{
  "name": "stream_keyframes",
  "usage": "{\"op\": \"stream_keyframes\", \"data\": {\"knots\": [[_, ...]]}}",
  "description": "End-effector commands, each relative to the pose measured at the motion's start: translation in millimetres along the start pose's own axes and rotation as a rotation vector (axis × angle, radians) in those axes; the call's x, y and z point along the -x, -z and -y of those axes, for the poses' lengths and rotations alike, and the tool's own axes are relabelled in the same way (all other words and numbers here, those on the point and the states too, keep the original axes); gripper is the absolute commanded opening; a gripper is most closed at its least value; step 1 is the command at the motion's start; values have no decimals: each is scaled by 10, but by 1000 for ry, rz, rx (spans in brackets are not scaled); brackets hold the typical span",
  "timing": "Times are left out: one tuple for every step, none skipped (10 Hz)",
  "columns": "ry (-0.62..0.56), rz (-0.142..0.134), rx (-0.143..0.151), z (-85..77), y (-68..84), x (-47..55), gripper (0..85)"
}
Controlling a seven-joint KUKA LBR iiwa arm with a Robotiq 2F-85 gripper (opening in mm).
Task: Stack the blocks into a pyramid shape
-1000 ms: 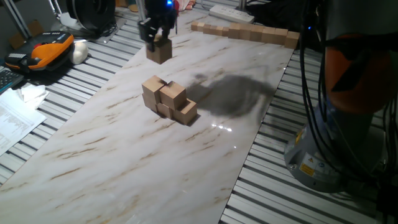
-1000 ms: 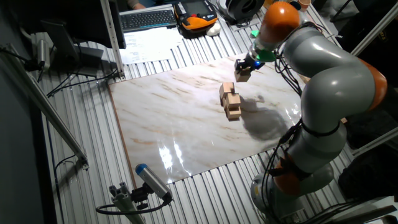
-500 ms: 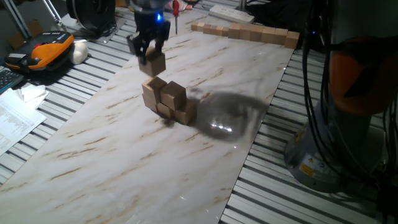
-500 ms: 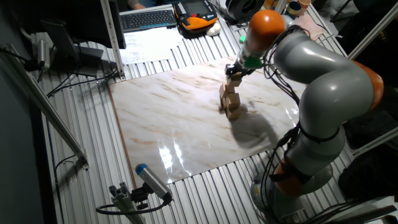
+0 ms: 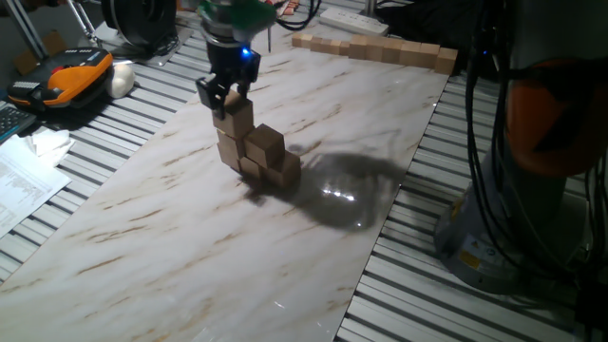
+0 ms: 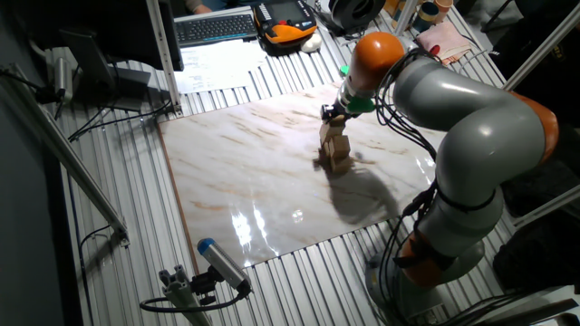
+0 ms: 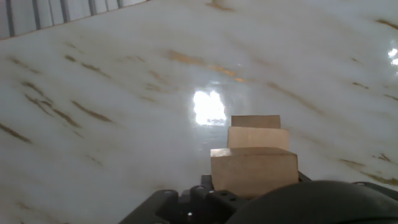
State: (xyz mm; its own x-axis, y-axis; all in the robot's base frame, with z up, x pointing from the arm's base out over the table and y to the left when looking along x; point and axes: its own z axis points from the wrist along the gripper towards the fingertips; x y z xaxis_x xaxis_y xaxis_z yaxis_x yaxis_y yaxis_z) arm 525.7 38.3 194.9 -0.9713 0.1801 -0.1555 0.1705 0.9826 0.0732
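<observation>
A pile of tan wooden blocks (image 5: 258, 155) stands mid-table on the marble board (image 5: 190, 247), stepping down to the right. My gripper (image 5: 224, 96) is shut on one more block (image 5: 236, 117), which is at the top of the pile's tall left end; whether it rests there I cannot tell. The other fixed view shows the gripper (image 6: 333, 115) right over the pile (image 6: 337, 152). In the hand view the held block (image 7: 253, 172) is in front, with two lower blocks (image 7: 257, 137) stepping away beyond it. The fingers themselves are hidden there.
A long joined row of tan cubes (image 5: 375, 47) lies at the board's far edge. An orange device (image 5: 68, 76) and papers (image 5: 19, 180) lie to the left off the board. The arm's base (image 5: 503, 228) and cables stand at the right.
My gripper carried the block from the far side of the board to the pile and lowered it onto the tall left end. The pile has not moved.
</observation>
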Motion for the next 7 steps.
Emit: {"op": "stream_keyframes", "data": {"knots": [[9, 2, -2, 34, -14, -10, 0], [17, 4, -5, 74, -49, -34, 0], [23, 2, -10, 105, -72, -52, 0], [24, 1, -4, 130, -88, -65, 0], [26, -1, -13, 132, -92, -66, 0], [23, 0, -32, 122, -102, -79, 0], [24, 1, -33, 115, -109, -87, 0]]}}
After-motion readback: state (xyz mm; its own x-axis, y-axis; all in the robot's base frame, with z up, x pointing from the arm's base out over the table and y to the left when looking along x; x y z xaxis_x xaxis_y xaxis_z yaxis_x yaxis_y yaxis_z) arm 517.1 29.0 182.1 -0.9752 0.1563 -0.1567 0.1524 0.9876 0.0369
